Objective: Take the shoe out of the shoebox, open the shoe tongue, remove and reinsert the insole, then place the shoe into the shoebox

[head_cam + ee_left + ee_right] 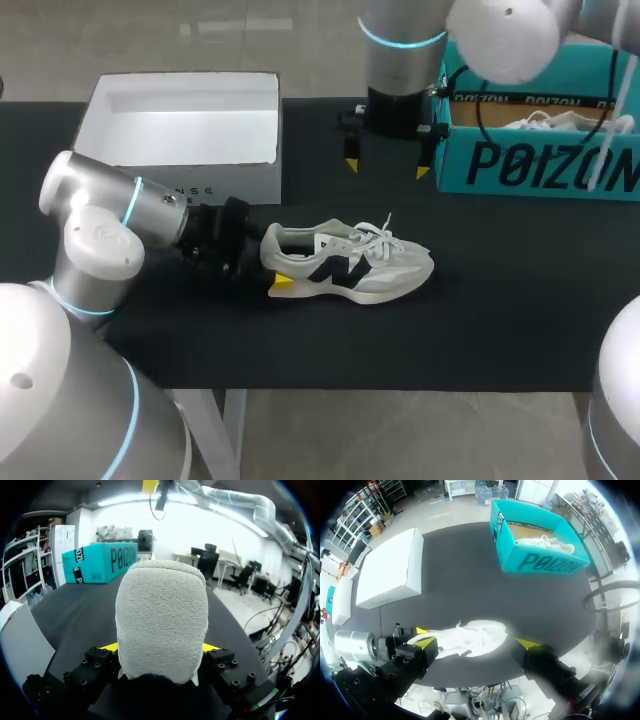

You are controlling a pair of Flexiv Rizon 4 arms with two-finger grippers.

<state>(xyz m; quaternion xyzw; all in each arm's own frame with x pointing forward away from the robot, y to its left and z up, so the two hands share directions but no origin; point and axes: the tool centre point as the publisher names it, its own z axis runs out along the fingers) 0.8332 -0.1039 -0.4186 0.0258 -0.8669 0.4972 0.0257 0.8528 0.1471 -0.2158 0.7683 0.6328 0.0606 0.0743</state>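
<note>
The shoe (350,262) lies on its sole on the table (500,330), outside the shoebox (540,165). In the head view its long axis runs 9-to-3 o'clock, heel at 9 and toe at 3. The left gripper (272,264) stands at the shoe's 9 o'clock, fingers clamped on the heel from both sides. The right gripper (386,168) hangs at the shoe's 12 o'clock, fingers spread and empty. It is judged the arm free to work the tongue.

One white cardboard box (250,182) stands upright and open-topped at the far left of the black table (480,310). Its walls sit roughly square to the table edges. The interior shows white.
</note>
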